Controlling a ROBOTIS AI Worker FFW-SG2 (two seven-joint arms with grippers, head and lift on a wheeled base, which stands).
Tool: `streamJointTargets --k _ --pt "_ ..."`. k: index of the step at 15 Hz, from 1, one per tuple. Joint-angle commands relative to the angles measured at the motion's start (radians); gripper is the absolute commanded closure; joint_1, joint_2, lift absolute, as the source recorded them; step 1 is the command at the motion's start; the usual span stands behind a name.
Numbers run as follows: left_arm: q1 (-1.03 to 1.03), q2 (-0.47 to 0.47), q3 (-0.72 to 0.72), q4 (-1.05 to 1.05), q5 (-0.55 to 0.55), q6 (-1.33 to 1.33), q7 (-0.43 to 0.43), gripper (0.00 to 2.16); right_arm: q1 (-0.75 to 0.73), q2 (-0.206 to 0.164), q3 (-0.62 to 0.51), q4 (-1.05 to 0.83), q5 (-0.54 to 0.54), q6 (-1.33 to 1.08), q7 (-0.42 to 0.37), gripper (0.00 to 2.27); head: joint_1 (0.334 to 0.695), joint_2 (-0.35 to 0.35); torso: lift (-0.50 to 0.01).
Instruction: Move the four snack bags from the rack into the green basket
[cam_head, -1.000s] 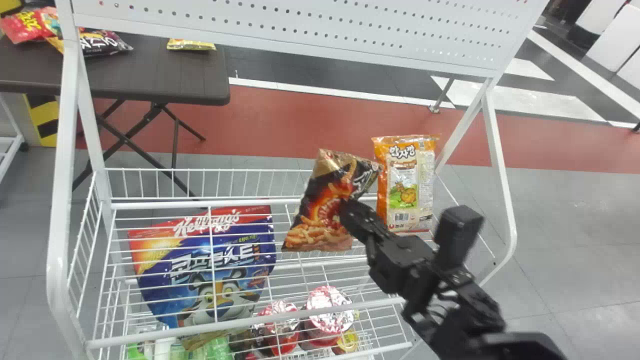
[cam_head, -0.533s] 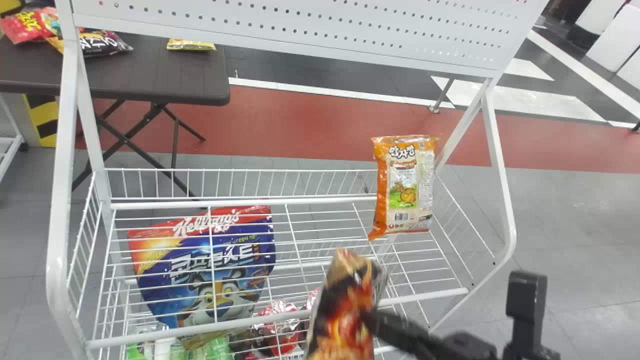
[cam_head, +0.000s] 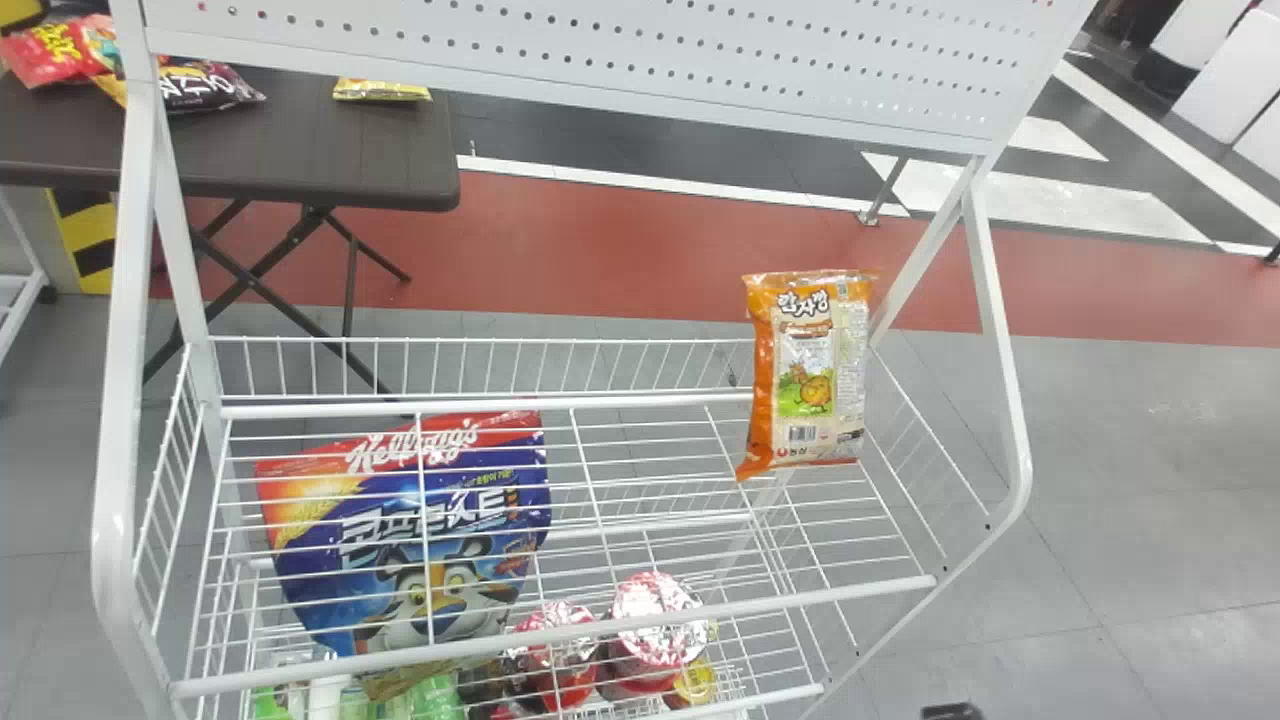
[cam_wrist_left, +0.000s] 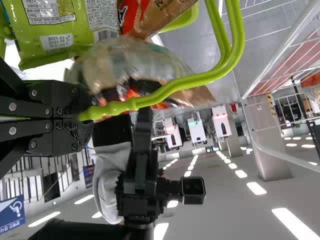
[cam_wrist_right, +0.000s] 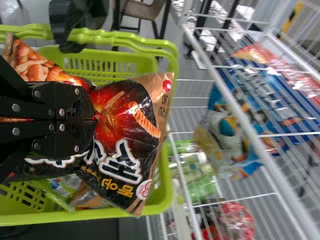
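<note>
the right gripper (cam_wrist_right: 94, 117) is clamped on a glossy black-and-brown snack bag (cam_wrist_right: 117, 112) over the lime-green plastic basket (cam_wrist_right: 50, 219); the left gripper (cam_wrist_left: 82, 116) grips its curved handle (cam_wrist_left: 200, 78). farther off, an orange-and-cream plastic snack bag (cam_head: 812, 370) stands at the white wire rack (cam_head: 480, 405)'s right end.

Wheelchair symbol (cam_wrist_left: 16, 208) on blue sign (cam_wrist_left: 9, 224)

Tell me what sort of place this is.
Likely a shop or a mock-up of one: a wire rack with a cereal bag, a green shopping basket, and a table bearing snack packets.
</note>
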Motion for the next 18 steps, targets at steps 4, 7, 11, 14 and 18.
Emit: streamJointTargets --k 4,7,11,14,18 --pt "0.01 0.005 -0.009 -0.015 0.0 0.001 0.0 1.5 -0.007 -0.017 0.201 0.046 0.109 -0.084 -0.047 2.22 0.695 -0.35 0.0" --pt "0.01 0.004 -0.01 -0.014 0.0 -0.002 0.0 1.5 -0.016 -0.012 0.283 0.055 0.095 -0.121 -0.053 2.22 0.695 -0.35 0.0" --pt "0.013 0.007 -0.006 -0.015 0.002 -0.002 -0.005 1.5 -0.036 -0.011 0.323 0.104 0.089 -0.201 -0.08 2.22 0.695 -0.35 0.0" --pt "0.013 0.007 -0.006 -0.015 0.005 -0.002 -0.006 1.5 -0.088 -0.025 0.318 0.185 0.106 -0.189 -0.073 1.82 0.695 -0.35 0.0" --pt "0.005 0.005 -0.01 -0.015 0.002 0.001 -0.003 1.5 -0.093 -0.038 0.234 0.167 0.095 -0.158 -0.03 0.0 0.695 -0.35 0.0"
